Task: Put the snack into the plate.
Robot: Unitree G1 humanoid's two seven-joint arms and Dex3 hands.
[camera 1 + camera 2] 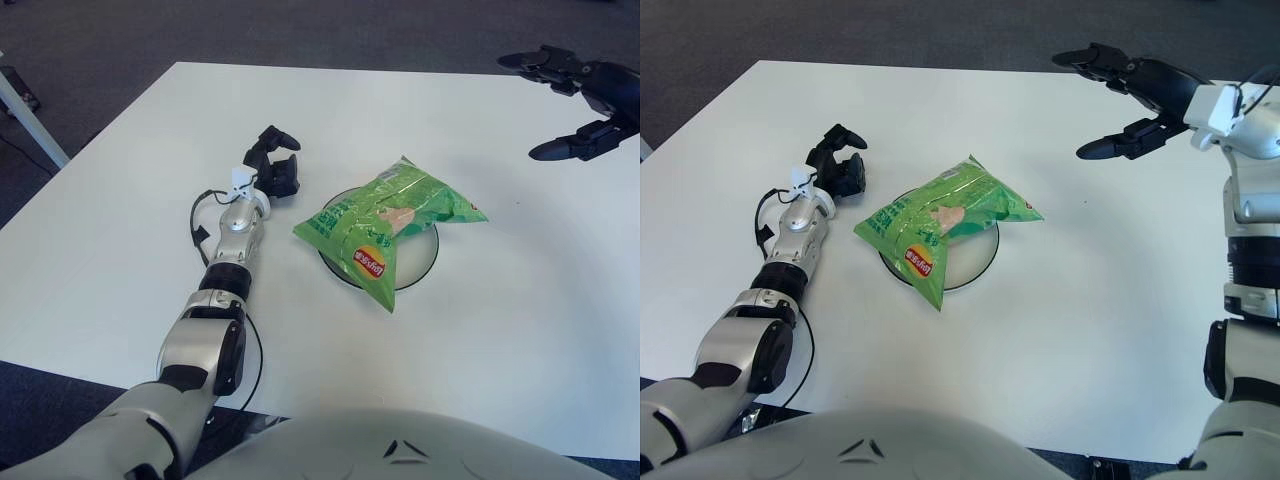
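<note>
Snack (388,217) overhangs plate (424,262) rim | right robot hand (1120,105) spread, well apart

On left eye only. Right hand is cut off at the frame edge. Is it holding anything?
Observer: No. The right eye view shows the whole right hand: fingers spread, empty, up over the far right of the table, apart from the green chips bag.
Operator: Where's its arm?
Observer: The white wrist shows right behind the hand, and the right arm runs down that view's right edge. The left hand is just left of the plate, as you see it.
</note>
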